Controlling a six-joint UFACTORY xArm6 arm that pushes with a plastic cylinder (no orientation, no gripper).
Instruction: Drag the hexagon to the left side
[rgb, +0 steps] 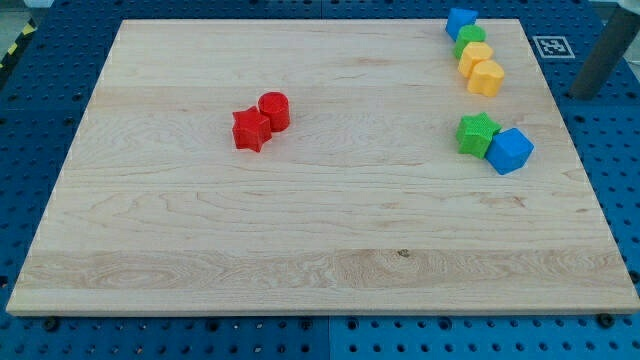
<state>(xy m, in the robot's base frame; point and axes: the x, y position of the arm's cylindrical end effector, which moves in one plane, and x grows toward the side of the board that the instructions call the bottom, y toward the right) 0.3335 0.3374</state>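
Lighting: bright, even, diffuse from overhead. Shadows: short and soft, tight under each block on the desk (320, 230). Glare: none marked; wood grain reads clearly. Focus: sharp across the desk; dark rod (603, 60) at the view's right edge about as sharp.

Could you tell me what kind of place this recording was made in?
Probably a robotics lab bench, not a home. A wooden board lies on a blue perforated mounting table, a printed marker tag sits at the board's corner, and small coloured blocks, like the red pair, rest on it.
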